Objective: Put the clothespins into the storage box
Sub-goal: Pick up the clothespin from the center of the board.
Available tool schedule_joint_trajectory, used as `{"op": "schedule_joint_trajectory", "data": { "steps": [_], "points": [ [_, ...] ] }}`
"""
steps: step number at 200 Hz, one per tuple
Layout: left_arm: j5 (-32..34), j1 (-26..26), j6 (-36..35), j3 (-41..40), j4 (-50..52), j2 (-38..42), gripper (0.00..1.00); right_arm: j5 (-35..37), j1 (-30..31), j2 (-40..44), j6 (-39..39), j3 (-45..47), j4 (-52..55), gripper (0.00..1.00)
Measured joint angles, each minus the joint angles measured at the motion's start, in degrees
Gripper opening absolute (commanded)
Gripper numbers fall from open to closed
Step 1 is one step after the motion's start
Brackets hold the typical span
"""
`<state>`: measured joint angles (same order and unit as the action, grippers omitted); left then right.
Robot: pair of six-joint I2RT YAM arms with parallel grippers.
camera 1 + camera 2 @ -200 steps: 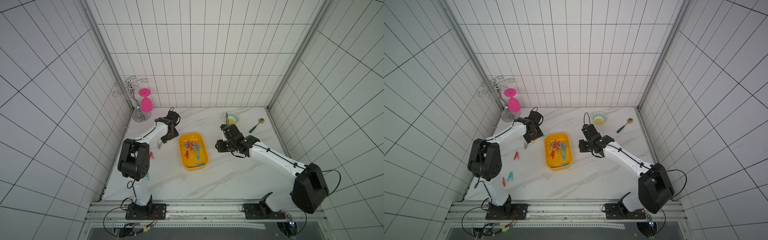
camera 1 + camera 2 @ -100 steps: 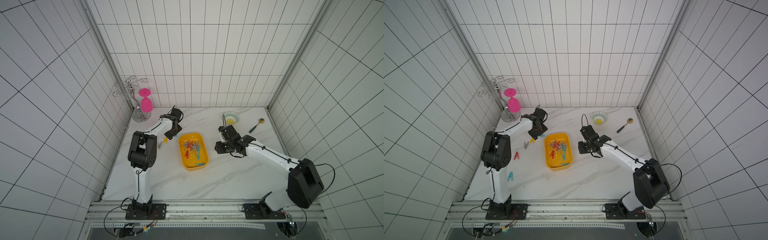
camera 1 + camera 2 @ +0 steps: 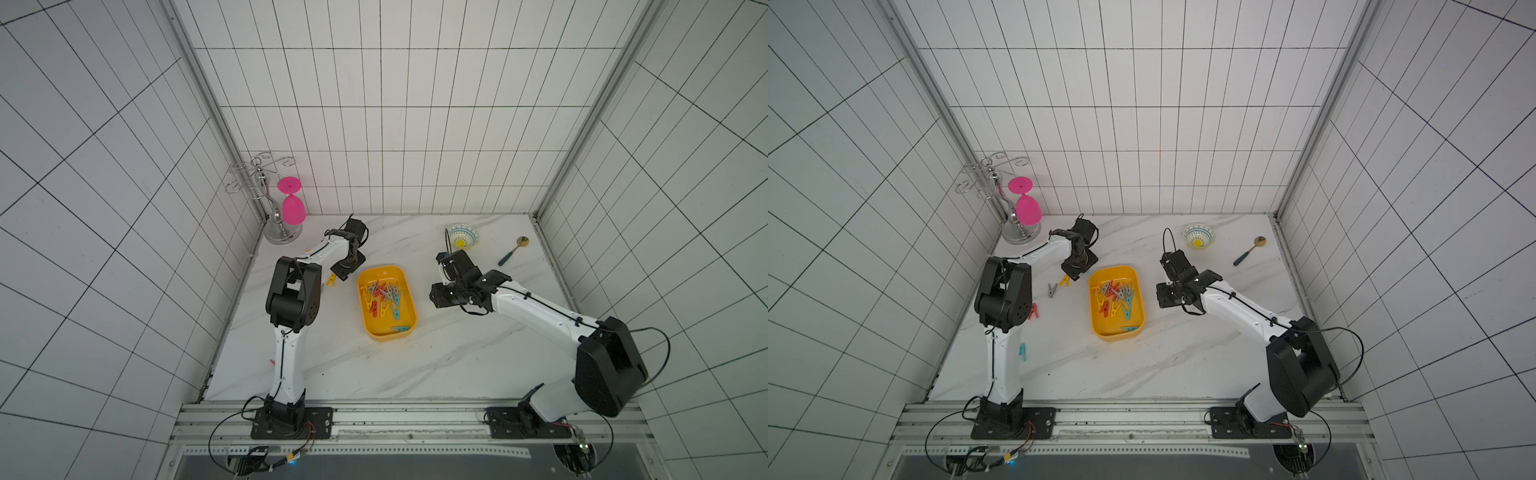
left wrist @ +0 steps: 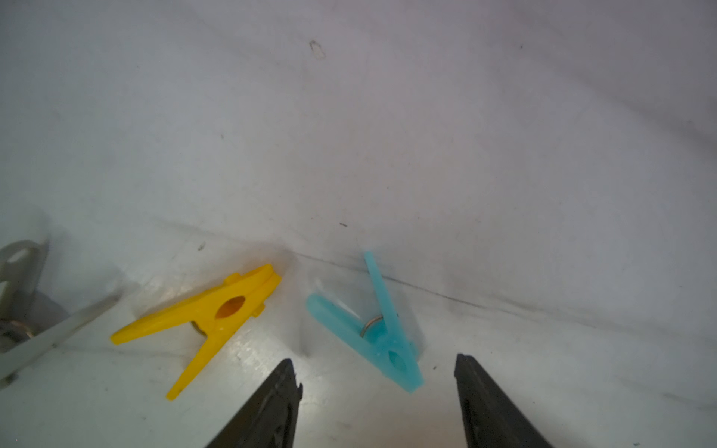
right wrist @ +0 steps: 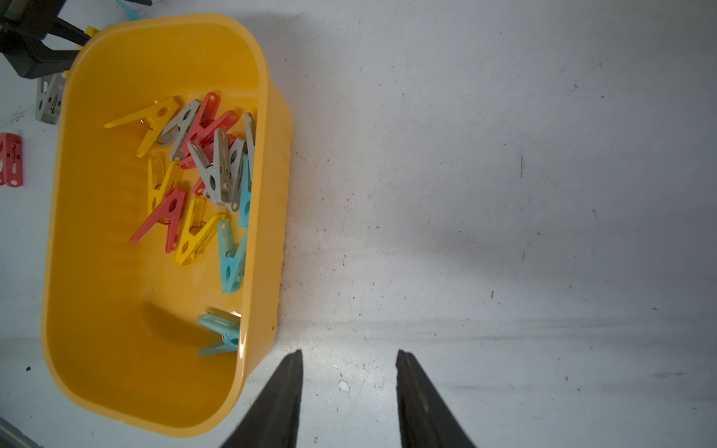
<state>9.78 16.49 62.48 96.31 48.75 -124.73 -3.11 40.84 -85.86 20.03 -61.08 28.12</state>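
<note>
Both grippers stand open and hold nothing, and most clothespins lie in the storage box.

In the left wrist view, the left gripper point(image 4: 372, 364) hangs low over the table with its jaws spread. The nose of a teal clothespin point(image 4: 382, 341) reaches in between the fingertips without touching either, and a yellow clothespin point(image 4: 217, 314) lies just beside it. The right gripper point(image 5: 347, 355), jaws parted, hovers over bare table point(image 5: 504, 194) next to the storage box point(image 5: 279, 194), which holds a heap of clothespins point(image 5: 209, 170) in red, grey, yellow and teal. In a top view, a grey clothespin point(image 3: 1052, 289), a red clothespin point(image 3: 1034, 311) and another teal one point(image 3: 1022, 352) lie on the table to the left of the box.
</note>
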Motion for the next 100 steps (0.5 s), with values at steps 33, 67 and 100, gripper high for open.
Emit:
{"op": "schedule_joint_trajectory", "data": {
  "steps": [33, 67, 100],
  "points": [
    [-0.17, -1.18, -1.07, 1.49, 0.33, -1.7, 0.58, -0.04, 0.0, -0.55, -0.13, 0.0, 0.04, 0.43],
    [-0.24, -2.01, -2.69, 2.99, 0.98, -2.75, 0.49, -0.04, 0.0, -0.94, -0.13, 0.0, 0.04, 0.43],
    [-0.66, -2.29, -5.11, 3.67, 1.57, -3.26, 0.43, -0.07, 0.0, -0.94, -0.15, -0.11, 0.04, 0.43]
  ]
}}
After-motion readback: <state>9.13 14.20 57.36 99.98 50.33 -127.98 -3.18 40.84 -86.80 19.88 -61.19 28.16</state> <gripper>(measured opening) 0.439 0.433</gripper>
